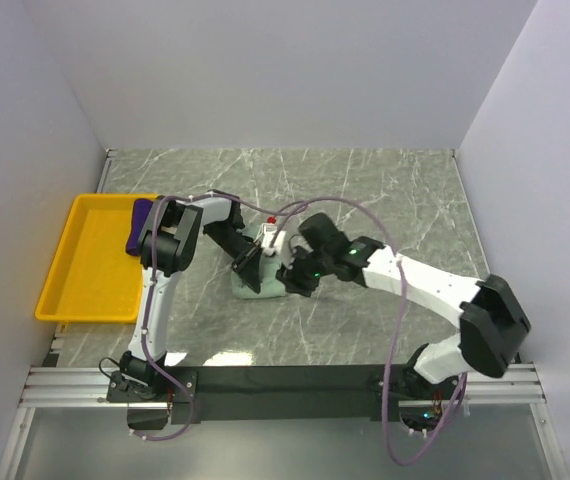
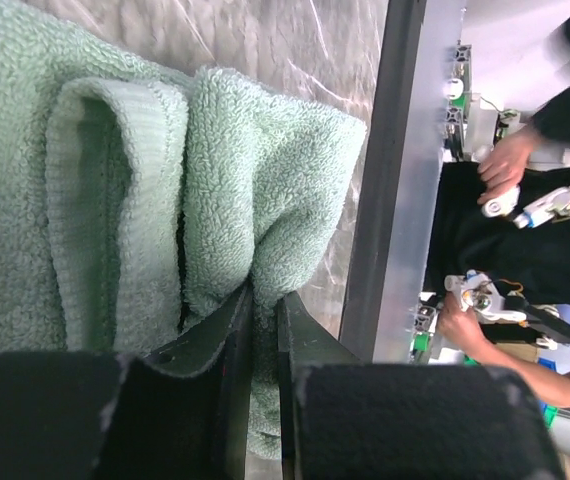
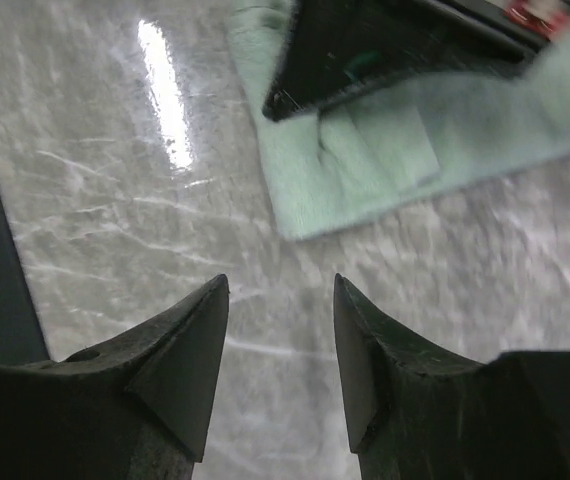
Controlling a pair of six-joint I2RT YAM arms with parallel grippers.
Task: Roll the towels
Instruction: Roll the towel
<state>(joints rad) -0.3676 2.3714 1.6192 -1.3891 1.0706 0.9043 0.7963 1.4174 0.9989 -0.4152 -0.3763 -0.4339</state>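
The pale mint green towel (image 1: 264, 284) lies bunched in thick folds on the marble table in the middle of the top view. My left gripper (image 2: 265, 302) is shut on a fold at that towel's (image 2: 115, 200) edge, with cloth pinched between its black fingers. To the right of the towel, my right gripper (image 3: 280, 288) stands open above bare table, holding nothing. In the right wrist view the towel (image 3: 365, 170) lies just ahead, partly under the left arm's dark fingers (image 3: 385, 50). The deep purple towel (image 1: 141, 226) rests at the right edge of the yellow tray.
The yellow plastic tray (image 1: 85, 265) sits at the table's left side. White walls close in the table on three sides. The black rail (image 1: 295, 378) with both arm bases runs along the near edge. People's hands (image 2: 505, 175) show beyond that edge.
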